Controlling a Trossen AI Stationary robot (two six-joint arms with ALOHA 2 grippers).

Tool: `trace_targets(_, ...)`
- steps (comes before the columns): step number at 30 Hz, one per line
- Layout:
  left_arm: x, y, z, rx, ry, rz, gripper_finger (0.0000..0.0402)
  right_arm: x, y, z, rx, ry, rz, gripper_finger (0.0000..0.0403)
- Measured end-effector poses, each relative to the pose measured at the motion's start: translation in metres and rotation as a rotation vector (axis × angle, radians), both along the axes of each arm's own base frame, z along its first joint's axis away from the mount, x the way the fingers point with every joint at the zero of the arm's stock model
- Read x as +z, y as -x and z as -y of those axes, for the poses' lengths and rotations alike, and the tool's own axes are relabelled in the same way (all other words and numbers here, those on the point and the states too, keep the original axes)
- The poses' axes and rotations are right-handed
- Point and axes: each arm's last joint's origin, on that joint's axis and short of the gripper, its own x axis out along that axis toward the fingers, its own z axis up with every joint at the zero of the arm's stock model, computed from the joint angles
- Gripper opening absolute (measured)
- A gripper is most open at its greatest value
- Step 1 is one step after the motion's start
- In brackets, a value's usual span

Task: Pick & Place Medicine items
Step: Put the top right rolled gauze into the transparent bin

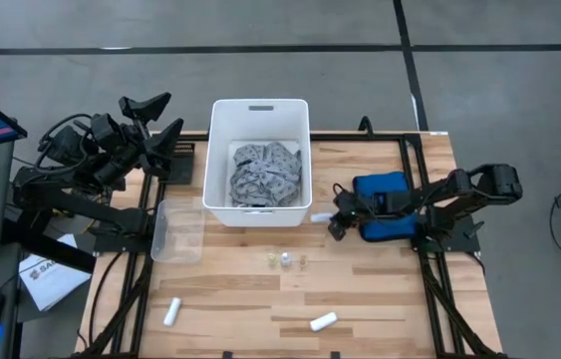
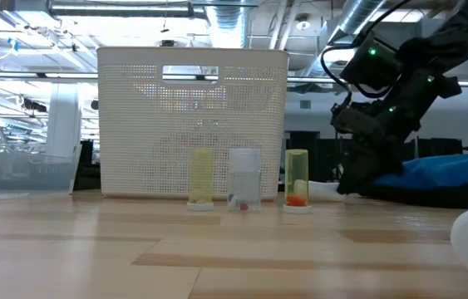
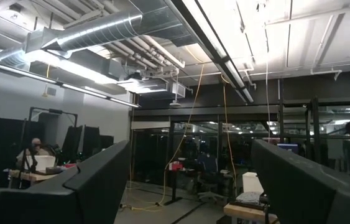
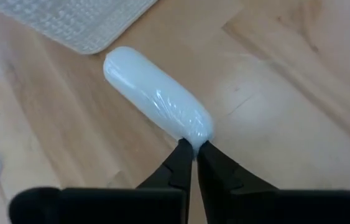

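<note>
Colours and patterns
White bin (image 1: 222,189); grey patterned cloth (image 1: 265,175); blue pouch (image 1: 385,204); white tubes (image 1: 323,321); pale wood table (image 1: 230,294).

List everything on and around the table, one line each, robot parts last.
White bin: one, white perforated, back centre of table.
Cloth: one, grey patterned, inside the bin.
Clear container: one, transparent, left of the bin.
Tubes: three, white; one by the bin's right front corner, one front left, one front centre-right.
Vials: small, pale, clustered in front of the bin; three show in the low view.
Pouch: one, blue, right side under the right arm.
Left gripper: open, raised at back left.
Right gripper: shut, tips at the end of the tube beside the bin.
</note>
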Motion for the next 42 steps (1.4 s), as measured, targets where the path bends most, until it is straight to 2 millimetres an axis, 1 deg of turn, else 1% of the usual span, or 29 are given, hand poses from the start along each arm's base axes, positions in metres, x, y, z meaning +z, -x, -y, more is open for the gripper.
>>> trace_targets(5,0.000,0.000,0.000,0.000,0.000,0.000,0.0324,0.004,0.000,-0.008,0.006,-0.029,0.021,0.0015)
trace_targets(10,0.000,0.000,0.000,-0.010,0.012,0.008,0.0324,0.022,0.003,-0.017,0.033,-0.096,0.116,0.0014)
trace_targets(16,0.000,-0.001,0.002,-0.071,0.018,0.021,0.0324,0.061,0.015,-0.030,0.140,-0.160,0.307,0.0014)
trace_targets(19,-0.002,-0.002,0.004,-0.094,0.026,0.005,0.0324,0.084,0.026,-0.033,0.168,-0.208,0.427,0.0016)
trace_targets(23,-0.005,-0.012,0.009,-0.122,0.025,-0.028,0.0324,0.114,0.044,-0.036,0.171,-0.282,0.606,0.0016)
trace_targets(26,-0.012,-0.029,0.014,-0.147,0.032,-0.080,0.0324,0.133,0.056,-0.036,0.160,-0.335,0.737,0.0016)
trace_targets(28,-0.017,-0.044,0.016,-0.158,0.057,-0.155,0.0324,0.140,0.061,-0.034,0.137,-0.356,0.795,0.0015)
trace_targets(31,-0.022,-0.073,0.020,-0.163,0.081,-0.308,0.0324,0.148,0.063,-0.029,0.101,-0.375,0.864,0.0014)
trace_targets(33,-0.021,-0.094,0.023,-0.169,0.078,-0.389,0.0324,0.155,0.061,-0.026,0.088,-0.370,0.894,0.0014)
trace_targets(37,-0.013,-0.132,0.026,-0.207,0.059,-0.486,0.0324,0.173,0.051,-0.021,0.088,-0.320,0.935,0.0014)
trace_targets(40,-0.016,-0.160,0.023,-0.214,0.099,-0.521,0.0324,0.188,0.042,-0.019,0.106,-0.261,0.954,0.0014)
trace_targets(42,-0.015,-0.173,0.018,-0.226,0.121,-0.509,0.0324,0.199,0.037,-0.017,0.122,-0.220,0.969,0.0014)
